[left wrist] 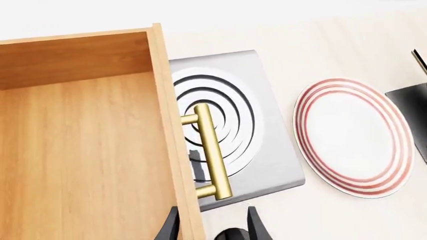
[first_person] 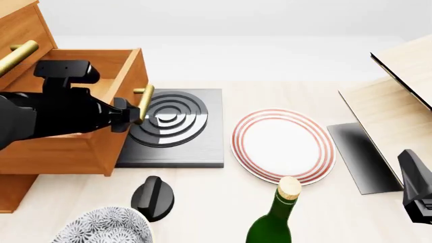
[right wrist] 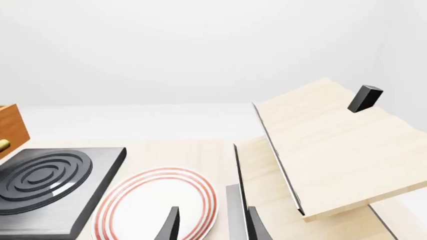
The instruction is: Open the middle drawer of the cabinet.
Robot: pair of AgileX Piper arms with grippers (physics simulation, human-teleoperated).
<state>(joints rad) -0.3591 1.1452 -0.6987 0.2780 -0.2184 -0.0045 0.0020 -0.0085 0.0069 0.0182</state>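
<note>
The orange-brown cabinet (first_person: 24, 30) stands at the far left of the front view. Its middle drawer (first_person: 74, 149) is pulled out over the table and shows empty inside in the left wrist view (left wrist: 80, 150). The drawer's brass bar handle (first_person: 143, 103) shows along the drawer front (left wrist: 213, 150). My left gripper (left wrist: 212, 231) is open, with its fingertips (left wrist: 257, 227) just short of the handle's near end, one on each side of the drawer front's line. In the front view it sits right at the handle (first_person: 128, 115). My right gripper (right wrist: 212, 225) is open and empty, low at the right.
A dark hob plate with rings (first_person: 172, 121) lies under the drawer front. A red-rimmed plate (first_person: 284, 144), a green bottle (first_person: 273, 220), a black knob-like object (first_person: 154, 197) and a patterned bowl (first_person: 104, 228) lie nearer. Pale boards (first_person: 398, 101) stand at the right. The top drawer's handle (first_person: 17, 55) juts out above.
</note>
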